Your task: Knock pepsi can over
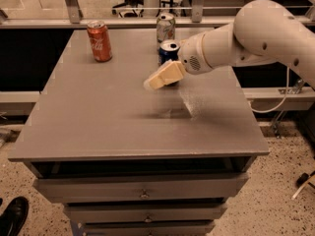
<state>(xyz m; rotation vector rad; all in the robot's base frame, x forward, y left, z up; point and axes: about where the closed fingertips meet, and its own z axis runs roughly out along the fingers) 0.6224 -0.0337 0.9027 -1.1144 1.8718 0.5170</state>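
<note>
Grey bench [98,122] fills most of the view, flat top, three things on it, all toward the back edge. Under the top, a stack of grey drawers [142,186] with small knobs, the upper one slightly out. White robot arm [256,33] comes in from the upper right, thick rounded segments, reaching left and down over the back-centre of the bench. At its end the gripper [153,82], tan, angled down-left, hangs above the bench top with a smeared shadow below it on the surface. Jaws wide open, nothing grasped between them. Pepsi can [168,51] stands upright at the back-centre of the bench, dark blue body, silver top showing; its lower part is covered in this view by the gripper and the wrist, which sit right in front of it and to its right. Can't tell whether the gripper touches the can. Pale green-white can [166,27] is upright just behind the pepsi can, close to the bench's back edge. Red cola can [100,42] is upright at the back left, well apart from the other two and from the gripper. Front half of the bench top carries only the shadow. A pale cable [276,102] loops down off the arm on the right side beyond the bench. Speckled floor around the bench; tip of a black shoe [12,215] at the bottom left corner.
</note>
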